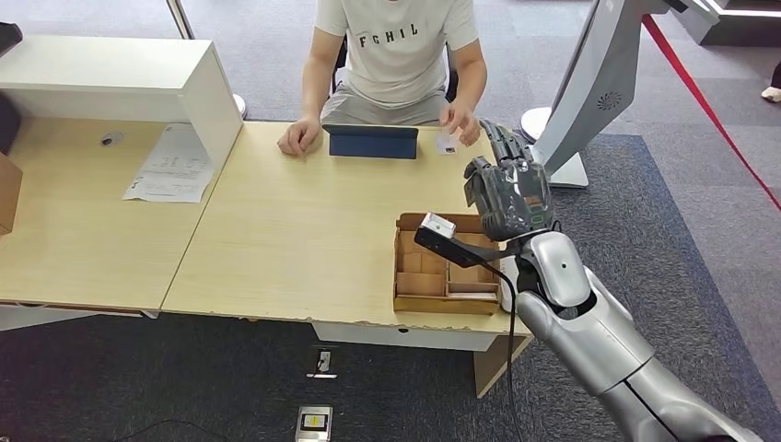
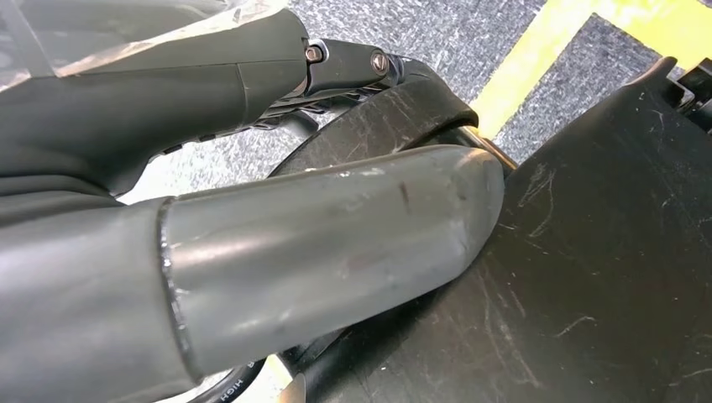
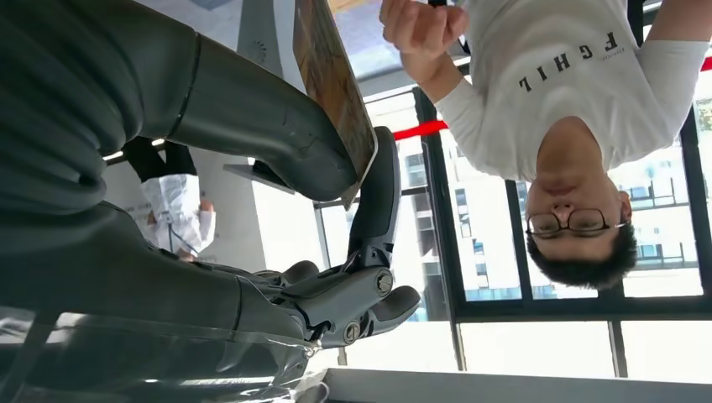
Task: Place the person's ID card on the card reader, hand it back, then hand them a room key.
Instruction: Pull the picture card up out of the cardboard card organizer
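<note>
Grey carpet [image 1: 276, 55] runs under a light wooden desk [image 1: 304, 230], with a lower side table [image 1: 74, 221] joined at its left edge and a white raised counter [image 1: 120, 78] above that. At the desk's far edge sits a person [image 1: 396, 55] in a white T-shirt, one of their hands resting on the wood, the other raised above it. Rising from beyond the desk's right edge, the silver right arm [image 1: 599, 341] is bent upward, its right hand [image 1: 511, 189] raised over the far right corner, fingers pointing toward the person. A dark blue card reader [image 1: 370, 142] lies at the far edge, in front of the person. Near the front right corner stands a compartmented cardboard box [image 1: 442, 272]. A sheet of paper [image 1: 170, 166] lies on the side table. In the right wrist view the thumb and a finger pinch a card [image 3: 336, 88] (its face too blurred to read). A small white card [image 1: 446, 143] lies by the person's hand. The left hand [image 2: 294, 243] hangs beside dark body parts; I cannot tell how its fingers stand.
</note>
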### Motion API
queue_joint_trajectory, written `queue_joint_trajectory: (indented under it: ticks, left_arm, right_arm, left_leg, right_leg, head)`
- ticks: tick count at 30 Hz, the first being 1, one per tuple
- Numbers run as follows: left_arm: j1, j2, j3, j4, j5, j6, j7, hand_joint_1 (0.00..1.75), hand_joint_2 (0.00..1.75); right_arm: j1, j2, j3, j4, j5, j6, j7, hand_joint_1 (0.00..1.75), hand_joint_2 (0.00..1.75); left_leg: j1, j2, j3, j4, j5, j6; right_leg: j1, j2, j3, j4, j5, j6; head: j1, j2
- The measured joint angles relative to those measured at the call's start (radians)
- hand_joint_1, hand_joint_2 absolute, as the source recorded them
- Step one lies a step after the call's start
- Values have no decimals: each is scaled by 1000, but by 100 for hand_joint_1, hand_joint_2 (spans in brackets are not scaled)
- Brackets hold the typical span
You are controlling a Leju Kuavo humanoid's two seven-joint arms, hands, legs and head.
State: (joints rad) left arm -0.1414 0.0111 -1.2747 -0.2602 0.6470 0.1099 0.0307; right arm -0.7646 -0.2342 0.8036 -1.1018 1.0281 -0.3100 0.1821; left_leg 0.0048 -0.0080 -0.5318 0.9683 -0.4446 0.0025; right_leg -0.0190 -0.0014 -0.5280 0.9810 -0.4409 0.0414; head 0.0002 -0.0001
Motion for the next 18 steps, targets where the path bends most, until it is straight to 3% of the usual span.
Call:
queue_joint_trajectory:
  ticks: [18]
  left_arm:
    - [0, 0, -2, 2, -6, -6, 0, 0, 0]
  right_arm:
    - [-149, 105, 47, 270, -30, -47, -21, 175, 175]
  left_leg:
    - [0, 0, 0, 0, 0, 0]
  right_leg:
    - [0, 0, 0, 0, 0, 0]
  head:
    - [0, 0]
